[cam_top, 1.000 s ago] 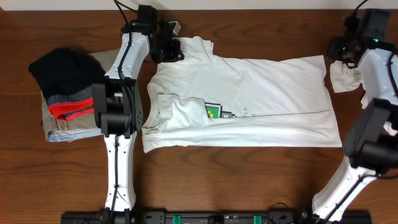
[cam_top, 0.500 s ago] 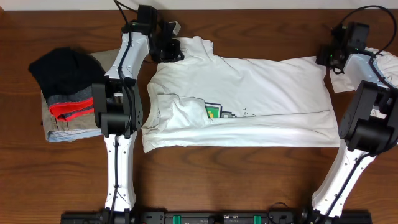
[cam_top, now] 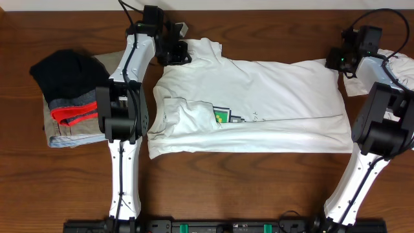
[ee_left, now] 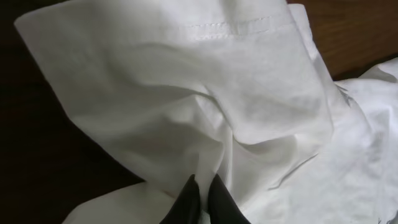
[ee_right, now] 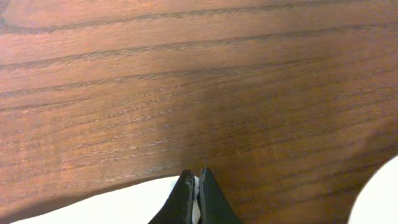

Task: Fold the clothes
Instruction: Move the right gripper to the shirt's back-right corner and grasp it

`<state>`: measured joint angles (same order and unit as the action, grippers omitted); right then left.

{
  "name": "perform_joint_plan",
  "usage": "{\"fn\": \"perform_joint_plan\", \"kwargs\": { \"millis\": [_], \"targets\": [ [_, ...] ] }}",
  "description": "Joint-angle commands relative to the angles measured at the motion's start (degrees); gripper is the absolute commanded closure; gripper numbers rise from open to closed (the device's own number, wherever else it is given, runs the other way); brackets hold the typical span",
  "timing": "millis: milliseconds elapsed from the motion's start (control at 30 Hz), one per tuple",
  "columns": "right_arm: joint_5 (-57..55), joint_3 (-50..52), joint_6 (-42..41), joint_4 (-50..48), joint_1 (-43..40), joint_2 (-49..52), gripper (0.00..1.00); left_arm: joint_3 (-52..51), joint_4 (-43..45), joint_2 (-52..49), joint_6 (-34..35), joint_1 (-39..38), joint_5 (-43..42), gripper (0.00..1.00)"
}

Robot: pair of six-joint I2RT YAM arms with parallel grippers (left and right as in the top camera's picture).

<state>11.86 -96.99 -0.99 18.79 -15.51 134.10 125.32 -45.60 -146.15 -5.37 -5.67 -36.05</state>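
A white T-shirt point(cam_top: 259, 103) with a small green-and-black print point(cam_top: 223, 117) lies flat across the table, its near long side folded over. My left gripper point(cam_top: 178, 53) is shut on the shirt's far left sleeve; in the left wrist view the fingers point(ee_left: 202, 190) pinch a fold of white cloth point(ee_left: 205, 112). My right gripper point(cam_top: 336, 61) is shut on the shirt's far right corner; in the right wrist view the fingertips point(ee_right: 194, 180) clamp a thin white edge point(ee_right: 124, 202).
A stack of folded clothes sits at the left: black point(cam_top: 61, 74) on top, grey with red trim point(cam_top: 74, 113), khaki point(cam_top: 68, 134) beneath. Another white garment point(cam_top: 381, 77) lies at the right edge under the right arm.
My right gripper has moved left from above the white garment at the right edge to the shirt's far right corner and closed on it. The left arm has not moved.
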Motion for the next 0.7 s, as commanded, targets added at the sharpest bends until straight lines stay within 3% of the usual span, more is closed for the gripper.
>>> {"fn": "perform_joint_plan", "kwargs": {
  "millis": [0,667],
  "targets": [
    [0.4,0.1,-0.7,0.9,0.2,2.3,0.99,-0.5,-0.2,2.4,0.0,0.2,-0.8,0.94],
    [-1.3,-0.1,-5.9,12.5,-1.7,-13.4,0.99,-0.5,-5.2,12.2,-0.2,0.4,-0.8,0.94]
  ]
}}
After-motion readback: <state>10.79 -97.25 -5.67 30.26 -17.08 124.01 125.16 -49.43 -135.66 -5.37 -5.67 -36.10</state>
